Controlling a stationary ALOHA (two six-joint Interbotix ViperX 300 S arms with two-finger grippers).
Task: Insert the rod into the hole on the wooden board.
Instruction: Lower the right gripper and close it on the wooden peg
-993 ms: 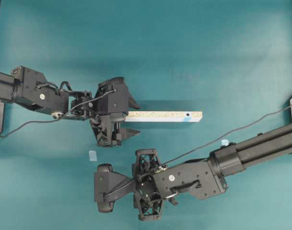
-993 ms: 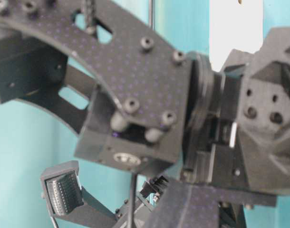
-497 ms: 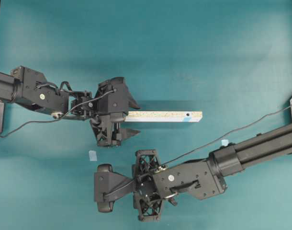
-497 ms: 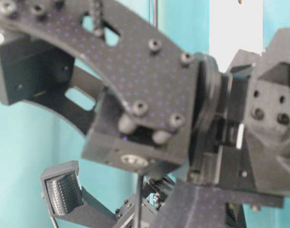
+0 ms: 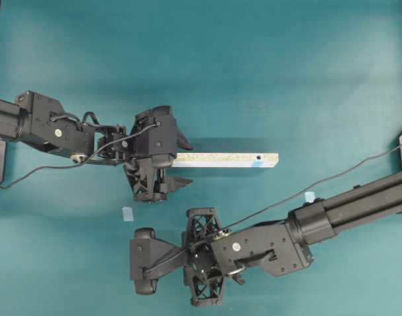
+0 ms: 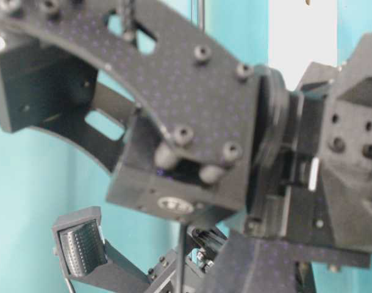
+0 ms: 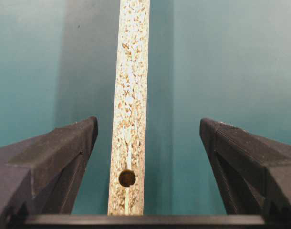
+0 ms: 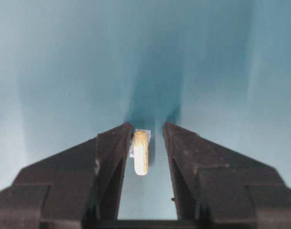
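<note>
Teal table [image 5: 287, 59]: 2 tape squares [image 5: 127, 214] flank board [image 5: 225, 159].

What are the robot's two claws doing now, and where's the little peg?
Left gripper open, straddling the wooden board. Right gripper partly open around the rod, gap visible on one side. Nothing blocking the rod.
</note>
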